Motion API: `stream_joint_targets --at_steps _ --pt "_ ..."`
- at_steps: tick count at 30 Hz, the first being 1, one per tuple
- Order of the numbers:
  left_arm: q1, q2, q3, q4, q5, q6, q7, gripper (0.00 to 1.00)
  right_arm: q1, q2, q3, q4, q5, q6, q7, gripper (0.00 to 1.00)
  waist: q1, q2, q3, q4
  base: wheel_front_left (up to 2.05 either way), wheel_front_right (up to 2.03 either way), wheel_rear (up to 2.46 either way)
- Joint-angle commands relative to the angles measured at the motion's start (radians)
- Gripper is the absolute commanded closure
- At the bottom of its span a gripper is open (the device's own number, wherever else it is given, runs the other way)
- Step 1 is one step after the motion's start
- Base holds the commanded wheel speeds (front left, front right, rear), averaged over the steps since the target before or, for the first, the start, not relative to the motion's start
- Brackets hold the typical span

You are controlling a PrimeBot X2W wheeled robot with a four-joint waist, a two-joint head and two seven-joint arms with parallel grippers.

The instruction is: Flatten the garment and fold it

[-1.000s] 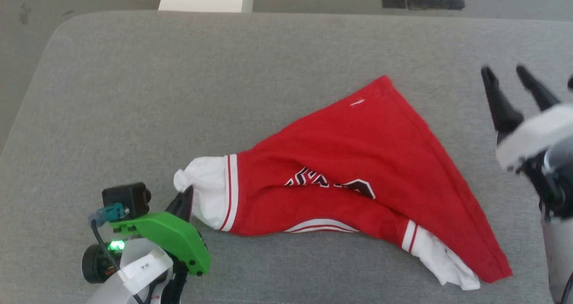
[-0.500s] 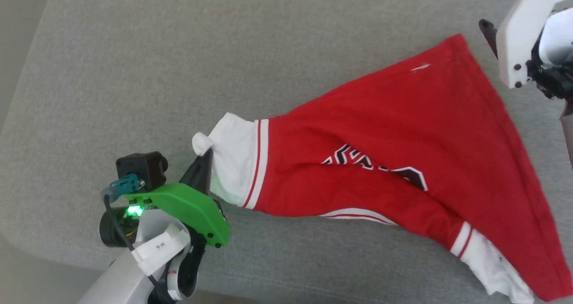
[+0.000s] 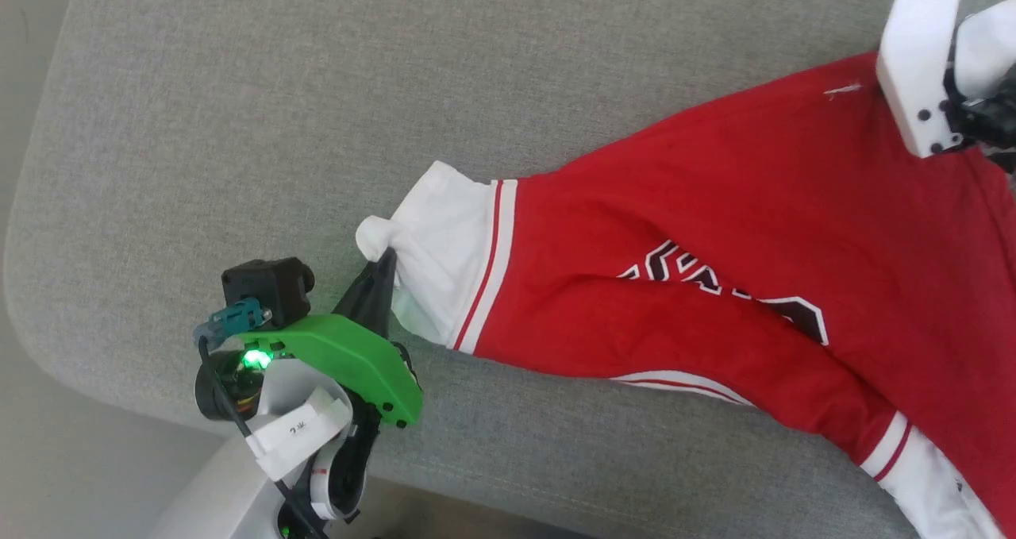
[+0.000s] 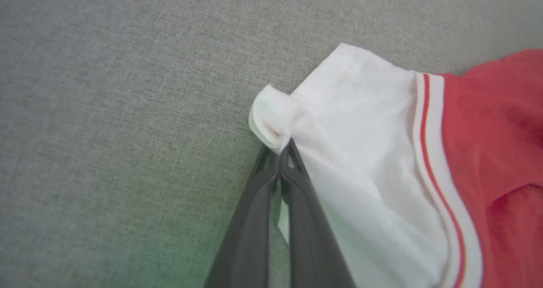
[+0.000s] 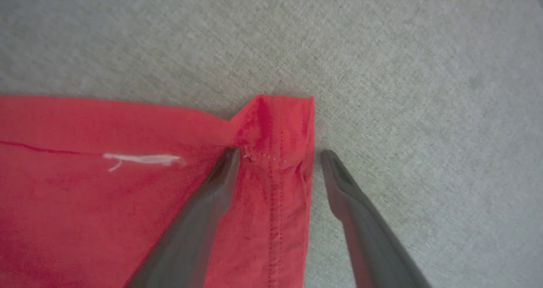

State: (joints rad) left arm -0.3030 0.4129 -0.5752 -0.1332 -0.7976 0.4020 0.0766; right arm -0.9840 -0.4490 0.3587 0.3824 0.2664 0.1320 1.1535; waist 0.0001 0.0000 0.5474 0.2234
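Pinching the garment at its sleeve is the left gripper.

Garment: red jersey tee, white short sleeves w/ red-white striped trim, black lettering half lost in a fold. Not flat, rumpled, stretched diagonally over the grey pad. One white sleeve points to the pad's near-left corner, cuff pinched tight in my left gripper. Red hem corner lies btwn the spread fingers of my right gripper.
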Motion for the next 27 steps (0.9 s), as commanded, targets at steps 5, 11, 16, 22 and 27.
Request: stream_joint_targets --at_steps 5,11,16,22,27 --pt "-0.022 0.005 0.006 0.019 0.0 -0.004 -0.008 1.0 0.047 0.0 -0.007 0.019 0.033 -0.001 0.014 1.0 -0.0001 0.0 -0.022 -0.009 0.0 0.0 0.0" --pt "-0.006 0.023 0.013 0.033 -0.006 0.0 -0.003 1.0 0.068 0.028 -0.093 0.003 0.046 -0.001 -0.093 1.0 -0.0001 0.0 -0.106 -0.053 0.0 0.0 0.0" --pt "0.021 0.046 0.021 0.044 -0.016 0.005 0.007 1.0 0.128 0.064 -0.188 -0.034 0.083 -0.001 -0.224 1.0 -0.0001 0.0 -0.214 -0.113 0.0 0.0 0.0" --pt "0.07 0.068 0.029 0.045 -0.036 0.016 0.018 1.0 0.297 0.075 -0.286 -0.127 0.148 -0.001 -0.289 1.0 -0.0001 0.0 -0.334 -0.187 0.0 0.0 0.0" --pt "0.118 0.076 0.03 0.042 -0.053 0.025 0.024 1.0 0.512 0.098 -0.377 -0.229 0.193 -0.001 -0.278 1.0 -0.0001 0.0 -0.405 -0.229 0.0 0.0 0.0"
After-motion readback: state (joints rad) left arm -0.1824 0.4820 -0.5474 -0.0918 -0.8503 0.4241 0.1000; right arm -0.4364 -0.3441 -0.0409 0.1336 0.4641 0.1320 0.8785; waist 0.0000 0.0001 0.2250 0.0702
